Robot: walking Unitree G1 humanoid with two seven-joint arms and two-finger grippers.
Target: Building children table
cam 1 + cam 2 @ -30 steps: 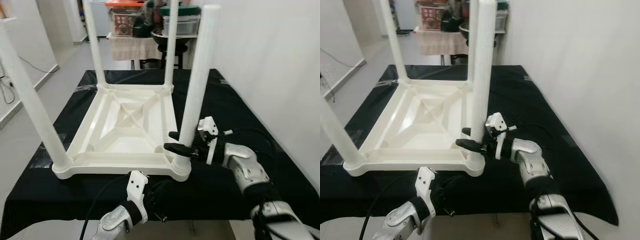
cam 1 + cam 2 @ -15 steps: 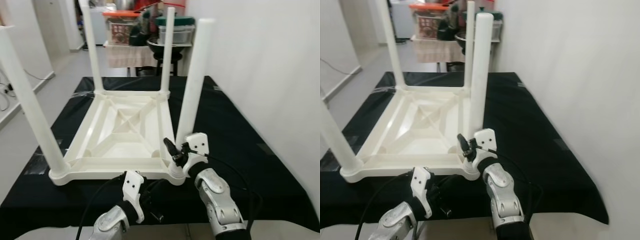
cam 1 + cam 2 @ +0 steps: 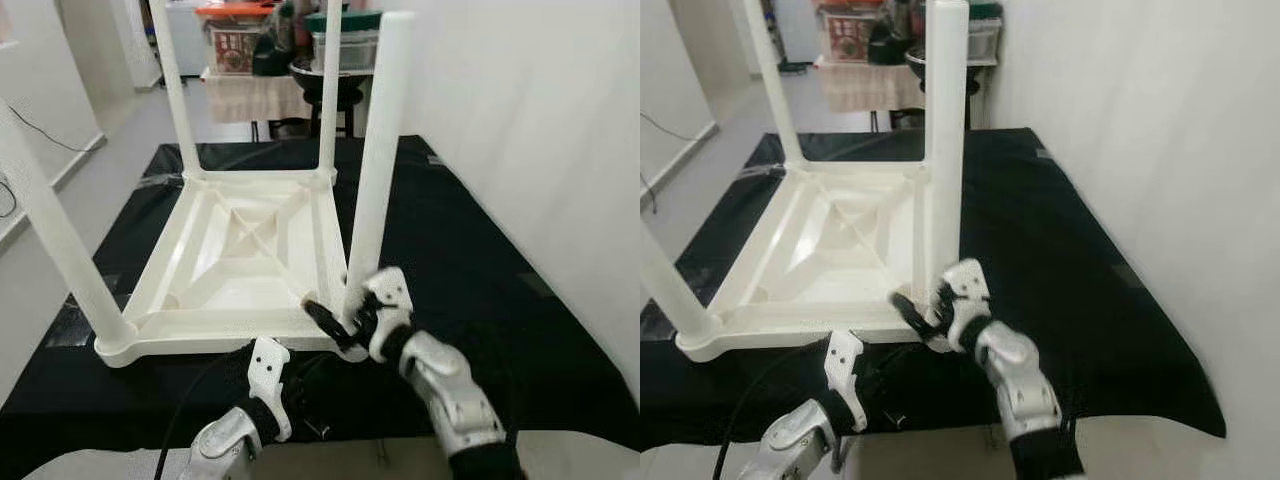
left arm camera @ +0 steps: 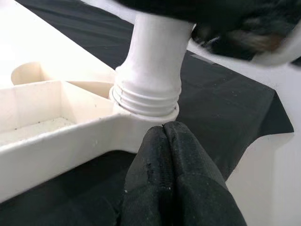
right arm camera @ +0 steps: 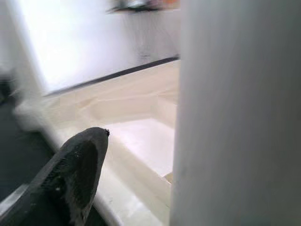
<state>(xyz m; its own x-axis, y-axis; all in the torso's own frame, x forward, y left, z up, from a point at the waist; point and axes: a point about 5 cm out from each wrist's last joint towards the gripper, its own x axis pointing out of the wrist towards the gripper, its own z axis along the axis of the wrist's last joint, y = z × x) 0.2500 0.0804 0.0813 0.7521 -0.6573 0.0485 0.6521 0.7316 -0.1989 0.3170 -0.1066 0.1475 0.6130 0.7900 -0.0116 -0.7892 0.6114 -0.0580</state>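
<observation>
Upside down, the white plastic children's table point(image 3: 245, 255) lies on a black cloth point(image 3: 470, 260) covering the work surface, nearer the cloth's left edge, its four legs pointing up. The right gripper point(image 3: 337, 325) is at the base of the near-right leg point(image 3: 372, 165), at the table's near-right corner; one black finger point(image 5: 70, 176) shows beside the leg — whether the fingers actually clamp it is hard to tell, since the wrist view is blurred. The left gripper point(image 4: 169, 141) hovers low at the same corner, fingers pressed together and empty, just below the leg's threaded collar point(image 4: 146, 101). Beyond the cloth's far edge stand storage boxes point(image 3: 240, 45); no writing on them is legible.
</observation>
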